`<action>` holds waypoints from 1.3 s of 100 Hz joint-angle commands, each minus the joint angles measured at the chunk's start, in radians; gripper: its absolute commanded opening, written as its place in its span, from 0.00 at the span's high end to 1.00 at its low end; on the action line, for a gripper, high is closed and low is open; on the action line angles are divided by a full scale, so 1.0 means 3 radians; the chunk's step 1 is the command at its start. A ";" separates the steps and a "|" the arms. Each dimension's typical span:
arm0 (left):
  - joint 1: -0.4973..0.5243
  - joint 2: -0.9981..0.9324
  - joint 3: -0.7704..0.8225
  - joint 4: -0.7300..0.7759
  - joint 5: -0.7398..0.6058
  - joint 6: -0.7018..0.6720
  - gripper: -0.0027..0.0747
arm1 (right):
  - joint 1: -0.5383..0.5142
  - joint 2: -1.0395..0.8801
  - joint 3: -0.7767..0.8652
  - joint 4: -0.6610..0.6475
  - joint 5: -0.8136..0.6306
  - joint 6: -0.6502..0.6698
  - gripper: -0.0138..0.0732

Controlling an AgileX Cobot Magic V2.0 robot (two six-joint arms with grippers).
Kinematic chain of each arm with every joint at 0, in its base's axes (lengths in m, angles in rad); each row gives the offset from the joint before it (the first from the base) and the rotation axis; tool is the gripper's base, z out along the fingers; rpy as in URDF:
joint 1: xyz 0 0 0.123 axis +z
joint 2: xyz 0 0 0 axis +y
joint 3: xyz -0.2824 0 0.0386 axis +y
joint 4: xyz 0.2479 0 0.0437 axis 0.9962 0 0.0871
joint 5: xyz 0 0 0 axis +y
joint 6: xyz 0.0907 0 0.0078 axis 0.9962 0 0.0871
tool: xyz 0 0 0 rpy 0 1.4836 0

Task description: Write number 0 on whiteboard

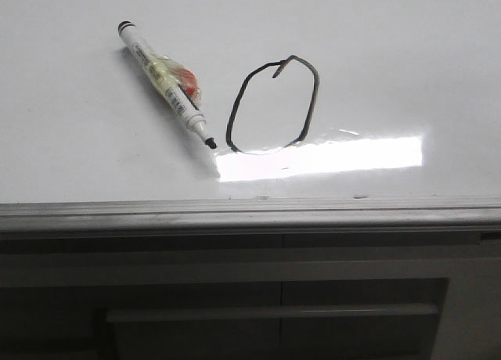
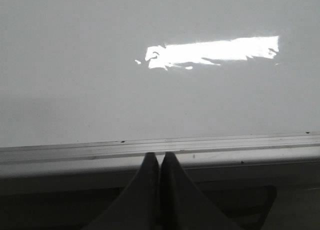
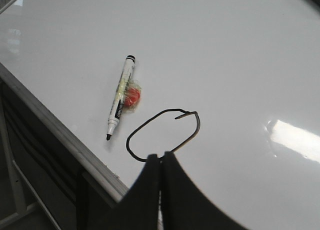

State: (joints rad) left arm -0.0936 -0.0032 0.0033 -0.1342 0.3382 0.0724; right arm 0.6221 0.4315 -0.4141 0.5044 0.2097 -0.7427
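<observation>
The number 0 (image 1: 272, 103) is a thin black oval drawn on the whiteboard (image 1: 391, 55), with a small tail at its top. It also shows in the right wrist view (image 3: 165, 132). An uncapped white marker (image 1: 166, 84) with orange tape on its barrel lies loose on the board just left of the oval, tip toward the ledge; it also shows in the right wrist view (image 3: 120, 96). My right gripper (image 3: 161, 156) is shut and empty, its tips over the oval's near edge. My left gripper (image 2: 159, 155) is shut and empty over the grey ledge (image 2: 65, 152). Neither gripper shows in the front view.
A bright glare patch (image 1: 321, 158) lies on the board below the oval. The grey metal ledge (image 1: 250, 214) runs along the board's lower edge. A dark grey panelled cabinet front (image 1: 235, 305) is below it.
</observation>
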 commanded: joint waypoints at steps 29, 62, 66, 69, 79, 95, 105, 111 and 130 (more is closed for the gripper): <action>0.0006 -0.0098 0.0106 -0.0082 -0.0125 0.0003 0.99 | -0.0016 0.0013 -0.0085 0.0004 -0.0250 -0.0001 0.92; 0.0006 -0.0098 0.0106 -0.0082 -0.0125 0.0003 0.99 | -0.0016 0.0013 -0.0085 0.0004 -0.0250 -0.0001 0.92; 0.0006 -0.0098 0.0106 -0.0082 -0.0125 0.0003 0.99 | -0.0016 0.0013 -0.0085 0.0004 -0.0250 -0.0001 0.92; 0.0006 -0.0098 0.0106 -0.0082 -0.0125 0.0003 0.99 | -0.0016 0.0013 -0.0085 0.0004 -0.0250 -0.0001 0.92; 0.0006 -0.0098 0.0106 -0.0082 -0.0125 0.0003 0.99 | -0.0016 -0.0023 0.0001 0.0004 -0.0292 -0.0001 0.92; 0.0006 -0.0098 0.0106 -0.0082 -0.0125 0.0003 0.99 | -0.0143 -0.0224 0.0489 -0.1119 -0.0752 0.0005 0.92; 0.0006 -0.0098 0.0106 -0.0082 -0.0125 0.0003 0.99 | -0.0350 -0.0406 0.0901 -0.1518 -0.0942 0.0196 0.92; 0.0006 -0.0098 0.0106 -0.0082 -0.0125 0.0003 0.99 | -0.0495 -0.0551 0.1087 -0.1518 -0.0936 0.0515 0.92; 0.0006 -0.0098 0.0106 -0.0082 -0.0125 0.0003 0.99 | -0.0893 -0.1012 0.1449 -0.1681 -0.0583 0.1778 0.92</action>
State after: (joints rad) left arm -0.0936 -0.0032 0.0033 -0.1403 0.3389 0.0724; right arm 0.3977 0.1693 0.0132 0.0504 0.0462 -0.3962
